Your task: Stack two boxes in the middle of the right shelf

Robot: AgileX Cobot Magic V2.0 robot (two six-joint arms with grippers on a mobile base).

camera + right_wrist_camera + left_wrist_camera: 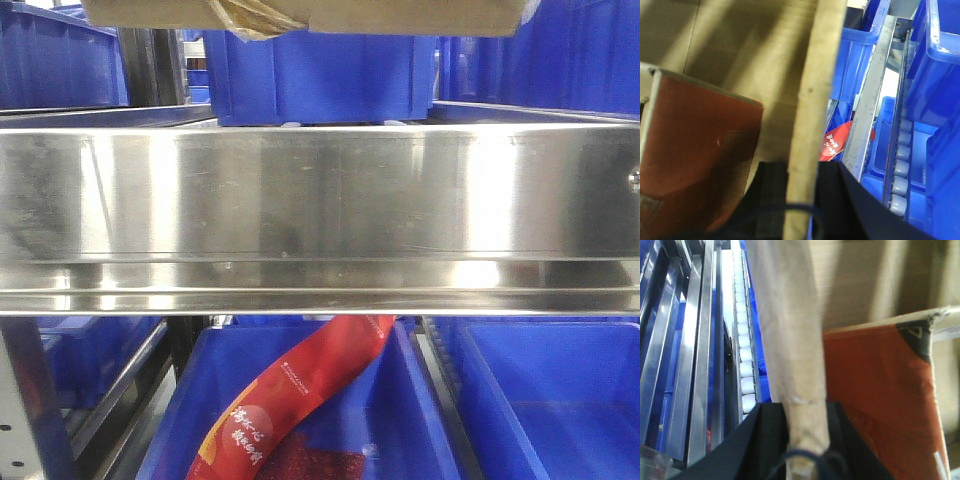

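While the brown cardboard box [300, 14] hangs above the shiny stainless-steel shelf [320, 200], stacking looks unfinished. Left tool [805, 440] and right tool [801, 200] each pinch an upright flap of the box from opposite sides; an orange inner box [875, 405] sits inside, blue plastic bins [320, 75] behind.

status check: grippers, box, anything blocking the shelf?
Left gripper and right gripper each shut on a cardboard box wall. Orange-red box inside it. Box above the steel shelf lip; blue bin directly behind.
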